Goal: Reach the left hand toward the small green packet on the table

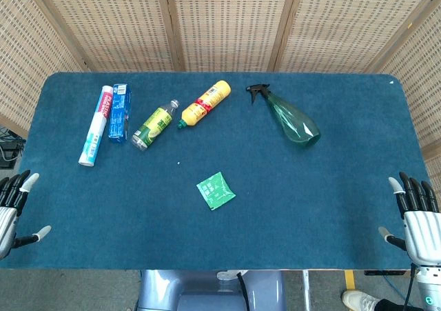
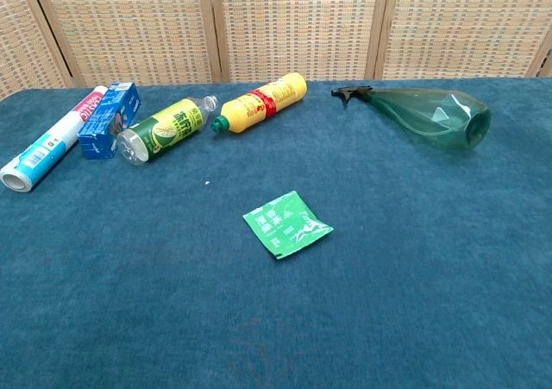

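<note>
The small green packet [image 1: 216,190] lies flat near the middle of the blue table, a little toward the front; the chest view shows the small green packet [image 2: 285,223] with white print on it. My left hand [image 1: 14,207] hangs at the table's front left corner, far left of the packet, fingers spread and holding nothing. At the front right corner my right hand [image 1: 415,214] is also spread and holds nothing. Neither hand appears in the chest view.
Along the back lie a white tube [image 1: 95,126], a blue box [image 1: 118,112], a green-labelled bottle [image 1: 154,125], a yellow bottle [image 1: 204,103] and a green spray bottle [image 1: 291,119]. A wicker screen [image 1: 227,21] stands behind the table [image 1: 310,207].
</note>
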Action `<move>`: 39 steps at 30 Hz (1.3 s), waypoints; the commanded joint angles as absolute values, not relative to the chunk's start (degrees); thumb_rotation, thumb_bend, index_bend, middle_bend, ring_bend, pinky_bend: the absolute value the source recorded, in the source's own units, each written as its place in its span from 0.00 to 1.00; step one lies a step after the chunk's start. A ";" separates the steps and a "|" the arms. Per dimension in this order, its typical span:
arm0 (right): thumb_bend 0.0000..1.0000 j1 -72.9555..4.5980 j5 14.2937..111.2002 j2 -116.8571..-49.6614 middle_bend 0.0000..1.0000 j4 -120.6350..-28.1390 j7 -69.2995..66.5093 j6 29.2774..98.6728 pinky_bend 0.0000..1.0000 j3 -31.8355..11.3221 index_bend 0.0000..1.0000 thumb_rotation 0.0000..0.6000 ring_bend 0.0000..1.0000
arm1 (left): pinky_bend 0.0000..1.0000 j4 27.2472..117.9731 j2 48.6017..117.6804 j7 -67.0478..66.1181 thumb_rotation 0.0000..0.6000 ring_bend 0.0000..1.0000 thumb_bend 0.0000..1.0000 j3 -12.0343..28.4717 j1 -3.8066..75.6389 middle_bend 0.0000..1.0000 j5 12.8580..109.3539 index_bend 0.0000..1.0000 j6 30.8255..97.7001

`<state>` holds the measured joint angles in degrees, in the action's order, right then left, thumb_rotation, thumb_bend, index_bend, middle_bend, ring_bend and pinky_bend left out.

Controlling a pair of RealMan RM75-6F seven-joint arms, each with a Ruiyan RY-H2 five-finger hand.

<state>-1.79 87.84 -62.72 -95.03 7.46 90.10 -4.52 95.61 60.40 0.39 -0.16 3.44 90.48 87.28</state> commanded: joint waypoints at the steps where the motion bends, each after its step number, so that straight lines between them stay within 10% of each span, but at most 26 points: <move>1: 0.00 -1.88 87.78 -62.79 0.00 -95.00 7.47 89.96 0.00 -4.58 0.00 1.00 0.00 | 0.00 95.56 60.35 0.44 1.00 0.00 0.00 -0.20 3.48 0.00 90.48 0.00 87.15; 9: 0.00 -1.76 87.77 -62.64 0.00 -95.20 7.27 90.15 0.00 -4.61 0.00 1.00 0.00 | 0.00 94.88 61.17 1.13 1.00 0.00 0.00 -0.30 5.07 0.00 91.48 0.00 84.97; 12: 0.00 -1.74 87.41 -62.45 0.00 -95.29 7.06 90.14 0.00 -4.81 0.00 1.00 0.00 | 0.07 94.87 62.78 1.83 1.00 0.18 0.01 0.38 7.07 0.23 93.01 0.00 83.68; 14: 0.00 -1.81 86.90 -62.45 0.00 -95.08 6.97 89.89 0.00 -4.99 0.00 1.00 0.00 | 0.44 94.56 64.06 2.02 1.00 0.55 0.17 0.76 9.22 0.58 94.63 0.00 81.88; 17: 0.00 -1.98 85.96 -62.51 0.00 -94.75 6.95 89.38 0.00 -5.33 0.00 1.00 0.00 | 0.89 96.85 64.65 1.96 1.00 0.82 0.54 0.84 13.27 0.82 95.56 0.00 76.04; 19: 0.00 -2.18 85.24 -62.70 0.00 -94.49 7.29 88.95 0.00 -5.61 0.00 1.00 0.00 | 0.99 99.14 65.03 1.18 1.00 0.91 0.78 1.48 16.66 0.92 95.01 0.00 70.97; 23: 0.00 -2.40 84.20 -63.11 0.00 -94.17 8.23 88.48 0.00 -5.98 0.00 1.00 0.00 | 1.00 102.74 66.60 0.01 1.00 0.97 1.00 2.88 22.87 0.99 90.60 0.00 60.13; 39: 0.00 -2.94 81.40 -64.25 0.00 -93.23 10.50 87.19 0.00 -6.75 0.00 1.00 0.00 | 1.00 100.92 79.42 -14.52 1.00 0.98 1.00 7.89 39.12 1.00 62.84 0.00 41.13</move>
<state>-2.93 81.39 -64.25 -93.23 10.51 87.18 -6.75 101.60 77.50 -12.43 7.23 37.13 65.36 42.52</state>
